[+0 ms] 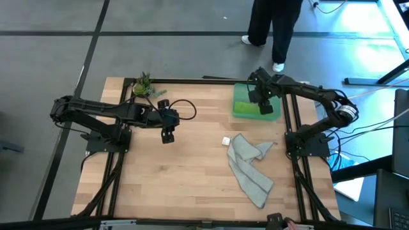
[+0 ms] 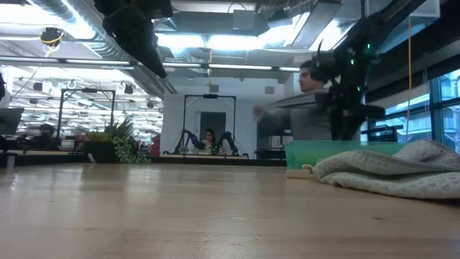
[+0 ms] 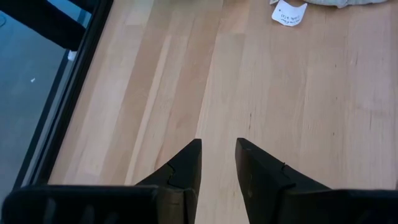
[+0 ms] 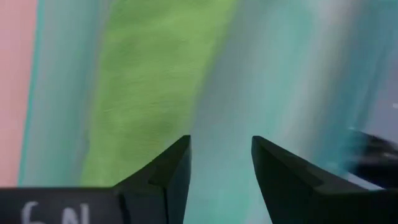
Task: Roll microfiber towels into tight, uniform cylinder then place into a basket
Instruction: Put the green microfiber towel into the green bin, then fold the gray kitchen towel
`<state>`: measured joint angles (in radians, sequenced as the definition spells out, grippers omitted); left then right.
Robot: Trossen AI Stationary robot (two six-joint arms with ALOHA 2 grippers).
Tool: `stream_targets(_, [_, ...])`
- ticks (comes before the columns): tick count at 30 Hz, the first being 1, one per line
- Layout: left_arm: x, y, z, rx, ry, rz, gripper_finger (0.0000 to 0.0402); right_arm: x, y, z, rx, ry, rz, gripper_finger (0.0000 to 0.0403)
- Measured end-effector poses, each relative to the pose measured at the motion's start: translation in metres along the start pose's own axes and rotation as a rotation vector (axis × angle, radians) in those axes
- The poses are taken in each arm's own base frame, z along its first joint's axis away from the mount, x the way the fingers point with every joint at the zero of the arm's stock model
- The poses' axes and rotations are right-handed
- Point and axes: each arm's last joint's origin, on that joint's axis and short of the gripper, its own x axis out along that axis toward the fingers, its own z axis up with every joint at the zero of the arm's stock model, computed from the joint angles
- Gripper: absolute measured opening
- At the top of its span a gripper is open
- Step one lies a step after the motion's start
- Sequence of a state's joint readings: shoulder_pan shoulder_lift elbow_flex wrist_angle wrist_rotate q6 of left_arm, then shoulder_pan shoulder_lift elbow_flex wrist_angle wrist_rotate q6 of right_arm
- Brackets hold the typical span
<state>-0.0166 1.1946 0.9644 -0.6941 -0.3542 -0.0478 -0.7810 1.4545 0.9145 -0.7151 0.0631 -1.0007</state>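
The lime green towel (image 1: 244, 106) (image 4: 152, 81) lies inside the teal basket (image 1: 276, 115) (image 4: 273, 68) at the table's far right. Above the basket, beside the green towel, my right gripper (image 1: 263, 107) (image 4: 221, 143) points down and is open, with nothing between its fingers. The light grey towel (image 1: 249, 165) (image 2: 392, 171) lies crumpled and unrolled on the table, nearer than the basket. My left gripper (image 1: 167, 137) (image 3: 217, 144) hangs open above bare wood left of centre, holding nothing.
A small white tag (image 1: 225, 141) (image 3: 289, 12) lies on the wood beside the grey towel. A small potted plant (image 1: 143, 85) stands at the far left edge. A person (image 1: 275, 29) stands on the floor beyond the far edge.
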Motion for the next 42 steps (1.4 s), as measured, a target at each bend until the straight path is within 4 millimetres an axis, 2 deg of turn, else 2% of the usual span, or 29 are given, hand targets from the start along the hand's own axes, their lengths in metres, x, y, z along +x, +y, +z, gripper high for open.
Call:
stream_targets(3, [0.000,0.000,0.000,-0.002,0.000,0.000,0.0094,-0.025,-0.004,0.007,0.018,-0.002,-0.080,0.0168])
stream_targets(6, [0.000,0.000,0.000,-0.003,0.000,0.000,0.0094,-0.049,0.004,0.016,0.025,-0.035,-0.101,0.0168])
stream_targets(10, [0.000,0.000,0.000,-0.003,0.000,0.000,0.0094,-0.065,0.037,0.030,-0.022,-0.092,-0.017,0.0168])
stream_targets(16, [0.000,0.000,0.000,-0.004,0.000,0.000,0.0094,-0.066,0.097,0.060,-0.115,-0.180,0.159,0.0168])
stream_targets(22, [0.000,0.000,0.000,-0.005,0.000,0.000,0.0094,-0.053,0.145,0.084,-0.203,-0.277,0.185,0.0168])
stream_targets(29, [-0.003,-0.009,0.000,0.000,-0.009,-0.033,0.0094,-0.021,0.176,0.093,-0.207,-0.283,0.221,0.0168])
stream_targets(42, [-0.013,-0.033,-0.002,0.008,-0.040,-0.104,0.0094,0.036,0.189,0.121,-0.223,-0.305,0.220,0.0168])
